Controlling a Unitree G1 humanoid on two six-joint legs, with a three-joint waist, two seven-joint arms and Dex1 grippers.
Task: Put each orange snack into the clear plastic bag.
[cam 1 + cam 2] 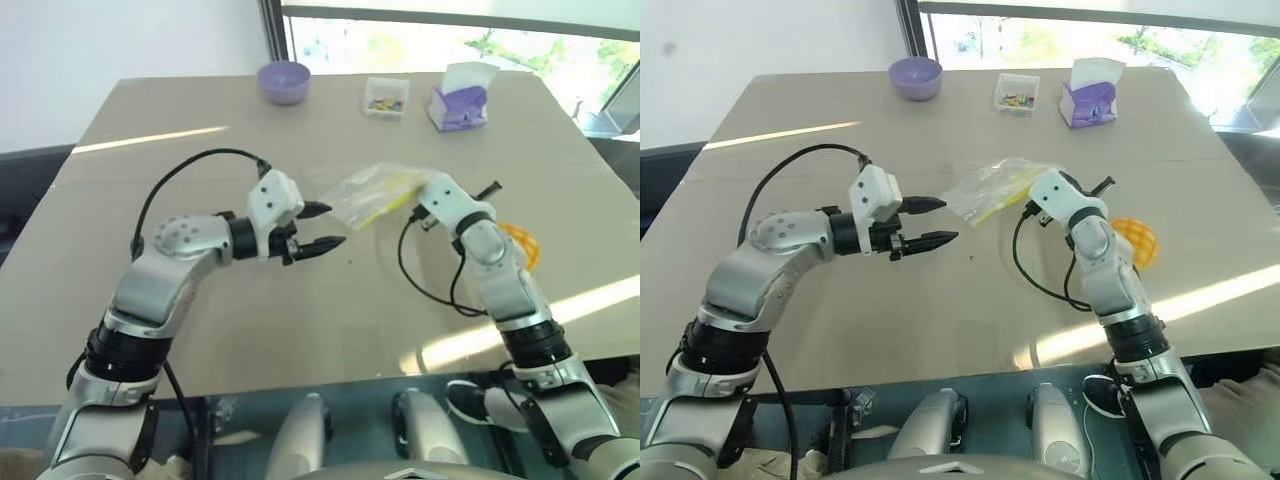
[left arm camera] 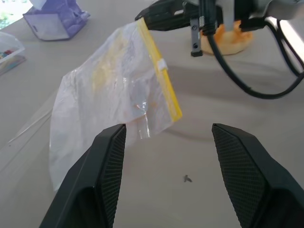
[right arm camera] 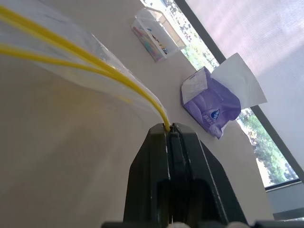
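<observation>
Right wrist view: the right gripper (image 3: 169, 127) has its fingers pressed together on the yellow strip at the mouth of the bag (image 2: 111, 95), pinching it and holding it up off the table (image 1: 300, 330). In the left wrist view the left gripper (image 2: 168, 137) has its fingers (image 2: 109, 156) spread wide with nothing between them; they point at the hanging bag's lower corner, close to it but not touching.

The step in hand looks like opening the bag: one edge is gripped, the other side not yet taken. The next move calls for the left fingers to close on the free lip of the mouth, opposite the right grip, and pull it apart without tearing or dragging the film.

One snack (image 1: 1137, 240) lies on the table just beside the right forearm, outside the bag, which looks empty. Farther back stand a bowl (image 1: 284, 80), a small box (image 1: 386, 97) and a tissue box (image 1: 460, 100).
</observation>
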